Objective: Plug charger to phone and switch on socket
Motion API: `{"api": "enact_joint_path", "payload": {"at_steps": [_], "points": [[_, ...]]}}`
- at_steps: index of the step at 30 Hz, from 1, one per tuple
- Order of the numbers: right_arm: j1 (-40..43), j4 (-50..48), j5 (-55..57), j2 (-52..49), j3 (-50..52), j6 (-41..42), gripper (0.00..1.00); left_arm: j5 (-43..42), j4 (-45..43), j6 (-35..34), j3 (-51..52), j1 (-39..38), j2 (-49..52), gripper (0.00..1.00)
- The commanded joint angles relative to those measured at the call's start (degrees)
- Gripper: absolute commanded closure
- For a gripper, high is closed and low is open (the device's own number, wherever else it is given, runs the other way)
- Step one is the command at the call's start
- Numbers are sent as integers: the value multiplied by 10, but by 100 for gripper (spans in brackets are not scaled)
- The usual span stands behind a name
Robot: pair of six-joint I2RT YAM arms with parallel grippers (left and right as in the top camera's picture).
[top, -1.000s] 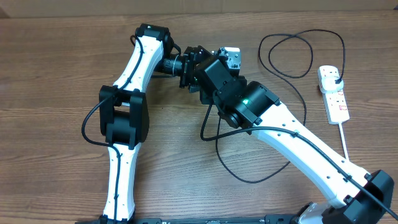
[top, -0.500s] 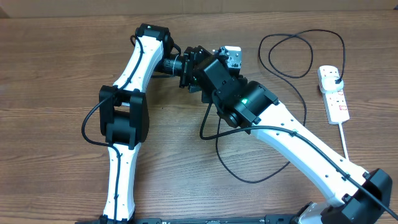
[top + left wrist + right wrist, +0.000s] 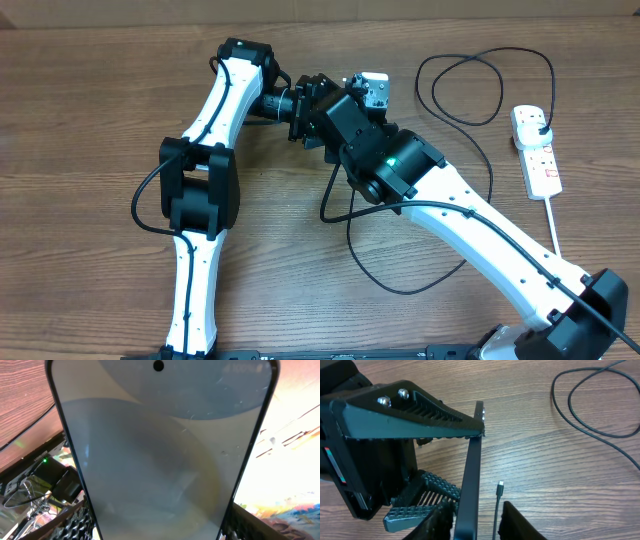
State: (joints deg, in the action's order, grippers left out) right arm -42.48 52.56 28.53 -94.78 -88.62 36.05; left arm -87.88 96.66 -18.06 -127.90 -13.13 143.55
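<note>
The phone (image 3: 160, 460) fills the view, its camera hole (image 3: 158, 366) at 12 o'clock; the table (image 3: 20, 395) shows at 10 o'clock.

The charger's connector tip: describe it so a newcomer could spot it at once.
In the right wrist view, find the phone, a dark bar seen edge-on. Just right of it the connector tip ends a thin black cable; the loops at top right show no free end.

Black charger (image 3: 499, 488), white socket (image 3: 541, 166) — red-marked — on brown wood-grain table (image 3: 80, 120).
</note>
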Motion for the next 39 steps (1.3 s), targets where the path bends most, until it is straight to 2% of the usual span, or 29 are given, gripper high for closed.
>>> {"api": "enact_joint_path", "payload": {"at_steps": [1,12,17,20,32,35,39], "points": [[-3,-2,8,-3,-15,0,70,-28,2,-5,-16,-3,0,26],[-3,-3,8,-6,-15,0,79,-28,2,-4,-16,-3,0,25],[-3,-3,8,-6,-15,0,80,-28,2,-4,-16,-3,0,25],[-3,-4,8,-6,-15,0,86,-28,2,-4,-16,-3,0,25],[-3,-2,8,-6,-15,1,90,-28,2,-4,-16,-3,0,24],[-3,-2,8,-6,-15,21,93,-28,2,-4,-16,-3,0,20],[-3,0,10,-6,-15,86,96,-27,2,-3,-16,-3,0,15]]}}
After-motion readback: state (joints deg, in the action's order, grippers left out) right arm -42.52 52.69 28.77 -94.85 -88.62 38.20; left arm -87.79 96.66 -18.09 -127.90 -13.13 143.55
